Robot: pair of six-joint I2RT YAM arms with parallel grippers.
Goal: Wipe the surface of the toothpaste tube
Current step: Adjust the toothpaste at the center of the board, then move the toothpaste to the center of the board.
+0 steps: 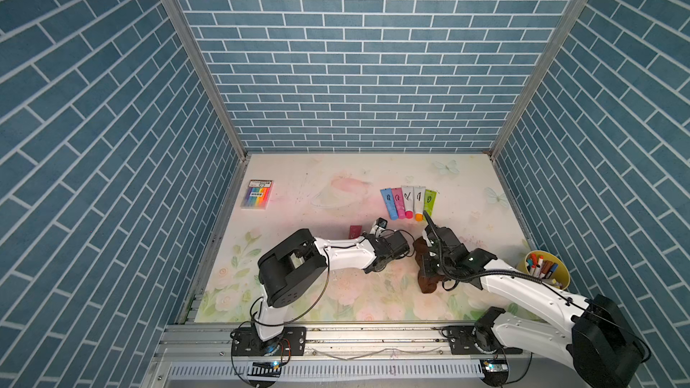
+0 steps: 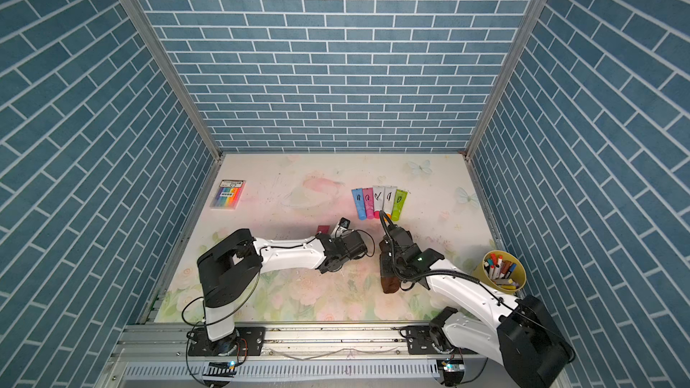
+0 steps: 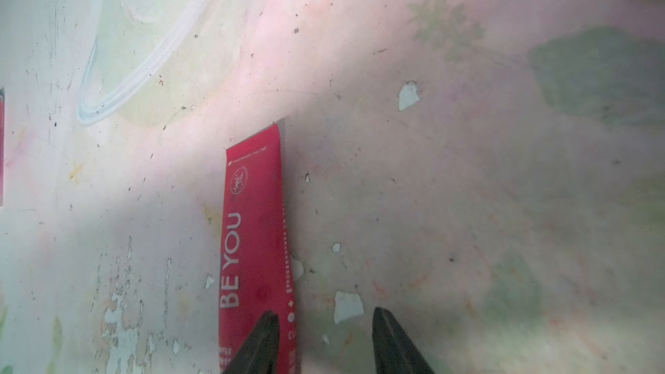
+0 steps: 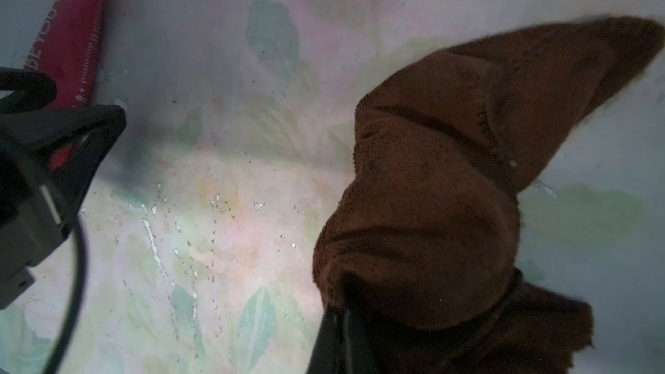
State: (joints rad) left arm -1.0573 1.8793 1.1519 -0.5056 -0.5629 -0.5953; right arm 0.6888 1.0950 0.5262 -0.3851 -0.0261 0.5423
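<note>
The red toothpaste tube (image 3: 253, 217) with white "BE YOU" lettering lies flat on the floral table; both top views show only its end (image 1: 354, 231) (image 2: 323, 229) beside the left arm. My left gripper (image 3: 325, 322) hovers open over it, with one finger (image 3: 264, 340) above the tube's body and the other (image 3: 392, 343) off to its side over bare table. Nothing sits between the jaws. My right gripper (image 4: 347, 322) is shut on a bunched brown cloth (image 4: 449, 192), held a short way right of the tube (image 4: 72, 37) and apart from it.
Several coloured tubes (image 1: 409, 201) with black scribbles lie in a row at the back right. A pack of markers (image 1: 257, 194) lies at the back left. A yellow cup (image 1: 560, 285) of markers stands by the right wall, beside the right arm.
</note>
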